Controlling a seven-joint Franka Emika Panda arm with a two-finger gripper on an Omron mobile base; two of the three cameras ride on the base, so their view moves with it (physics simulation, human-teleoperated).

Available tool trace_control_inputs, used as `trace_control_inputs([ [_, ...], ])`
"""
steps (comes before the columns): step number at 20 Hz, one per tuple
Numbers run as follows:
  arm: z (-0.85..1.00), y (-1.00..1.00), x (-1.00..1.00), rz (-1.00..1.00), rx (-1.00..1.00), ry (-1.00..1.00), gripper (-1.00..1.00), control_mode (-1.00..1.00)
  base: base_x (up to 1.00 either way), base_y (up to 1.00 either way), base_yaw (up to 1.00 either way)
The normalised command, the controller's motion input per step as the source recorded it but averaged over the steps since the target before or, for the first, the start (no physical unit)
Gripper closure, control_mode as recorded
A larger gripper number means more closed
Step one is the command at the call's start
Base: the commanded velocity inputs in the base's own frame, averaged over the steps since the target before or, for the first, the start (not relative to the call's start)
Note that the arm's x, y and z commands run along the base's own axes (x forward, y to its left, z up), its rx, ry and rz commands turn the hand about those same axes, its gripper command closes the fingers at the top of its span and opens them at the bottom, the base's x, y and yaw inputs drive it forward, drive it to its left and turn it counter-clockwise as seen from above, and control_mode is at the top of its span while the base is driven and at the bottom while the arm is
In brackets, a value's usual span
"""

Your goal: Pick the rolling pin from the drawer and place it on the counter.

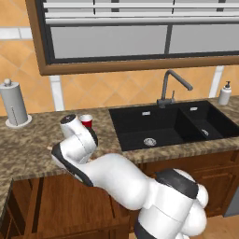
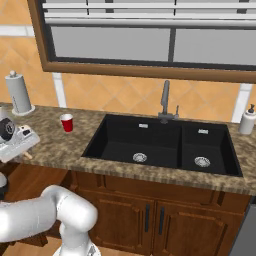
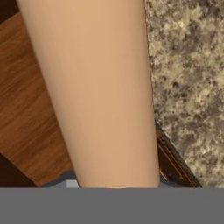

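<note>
So, counting stuff: one rolling pin (image 3: 105, 92), one red cup (image 2: 66, 122), one paper towel roll (image 1: 14, 103), one soap bottle (image 2: 247, 120), one faucet (image 1: 169, 88), and one black sink (image 2: 160, 142) with two basins, each with its own drain.

The pin is right up against the hand camera, a big tan cylinder running up the hand view. It sits over the counter's edge, with speckled counter (image 3: 192, 78) on one side of it and brown wood (image 3: 26, 113) on the other. From the right base view a thin tan handle tip pokes out just under the gripper (image 2: 15, 141) at the counter's front edge. The pin looks held, but I honestly can't tell how the fingers are set, since the pin hides them.

In the left base view the arm bends over the counter's left stretch, right in front of the cup.

The counter is brown-and-tan granite with a thick edge, with wooden cabinet doors (image 2: 170, 220) with dark handles below. Behind it there's orange diagonal tile wall (image 1: 116, 88) and a dark-framed window (image 2: 145, 40) with blinds. The towel roll stands far left, the soap at the far right by the sink.
</note>
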Motion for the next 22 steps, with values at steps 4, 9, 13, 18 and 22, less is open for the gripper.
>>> trace_control_inputs([
  [4,-0.15,0.57,1.0,0.0,-0.01,0.1,1.0,-1.0,0.0,0.0,0.0],
  [9,-0.22,0.7,1.0,0.0,-0.02,0.05,1.0,-1.0,0.0,0.0,0.0],
  [13,-0.4,0.51,1.0,0.0,-0.03,0.07,1.0,-1.0,0.0,0.0,0.0],
  [18,-0.61,0.53,1.0,0.0,-0.08,0.06,-1.0,-1.0,0.0,0.0,0.0],
  [22,-0.05,0.56,0.93,0.0,-0.04,0.12,-1.0,-1.0,0.0,0.0,0.0],
])
